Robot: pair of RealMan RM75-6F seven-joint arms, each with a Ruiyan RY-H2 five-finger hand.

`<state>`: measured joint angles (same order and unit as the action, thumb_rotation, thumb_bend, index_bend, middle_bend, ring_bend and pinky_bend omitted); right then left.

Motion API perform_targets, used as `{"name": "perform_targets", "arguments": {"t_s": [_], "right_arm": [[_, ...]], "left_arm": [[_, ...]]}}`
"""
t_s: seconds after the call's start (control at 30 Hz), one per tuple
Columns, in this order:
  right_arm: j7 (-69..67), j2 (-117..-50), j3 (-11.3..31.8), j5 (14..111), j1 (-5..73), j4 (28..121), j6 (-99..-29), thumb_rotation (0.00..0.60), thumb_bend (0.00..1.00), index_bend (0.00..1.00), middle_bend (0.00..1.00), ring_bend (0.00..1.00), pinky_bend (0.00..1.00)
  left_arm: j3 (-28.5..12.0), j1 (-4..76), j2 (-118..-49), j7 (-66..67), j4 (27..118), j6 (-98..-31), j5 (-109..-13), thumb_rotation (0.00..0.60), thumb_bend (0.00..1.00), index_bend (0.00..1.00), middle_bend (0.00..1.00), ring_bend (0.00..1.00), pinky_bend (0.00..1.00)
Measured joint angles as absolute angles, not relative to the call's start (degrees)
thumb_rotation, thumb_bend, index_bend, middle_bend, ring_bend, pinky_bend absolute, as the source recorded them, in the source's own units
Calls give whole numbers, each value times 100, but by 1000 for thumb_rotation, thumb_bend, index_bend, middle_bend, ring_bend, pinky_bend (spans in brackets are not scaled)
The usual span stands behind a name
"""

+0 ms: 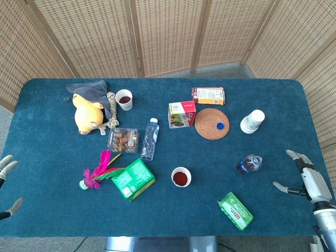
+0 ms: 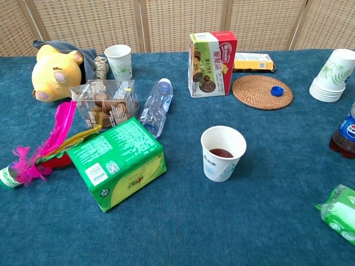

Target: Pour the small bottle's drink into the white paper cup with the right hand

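The left hand [image 1: 6, 178], fingers spread and empty, idles at the bench [image 1: 52, 210] edge. Tipping too fast could slop dark drink past the cup [image 1: 181, 177], which already holds some and stands far left of the right hand [image 1: 310, 181]. That hand is spread and empty; just left of it stands the uncapped, dark small bottle [image 1: 249, 164].

Bright, even, diffuse light; shadows faint and soft; both views sharp, glare-free.
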<state>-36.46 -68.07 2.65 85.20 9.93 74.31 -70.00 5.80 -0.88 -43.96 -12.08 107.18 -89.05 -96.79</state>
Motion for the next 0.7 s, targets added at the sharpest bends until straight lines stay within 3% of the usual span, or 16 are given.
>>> {"name": "perform_targets", "arguments": {"t_s": [0.7], "right_arm": [[-5559, -7711, 129, 8810, 1358, 5888, -6810, 401, 0, 0, 0, 0, 0]], "left_arm": [[532, -18, -4404, -1098, 10761, -8759, -9565, 600, 369, 0, 0, 0, 0]]}}
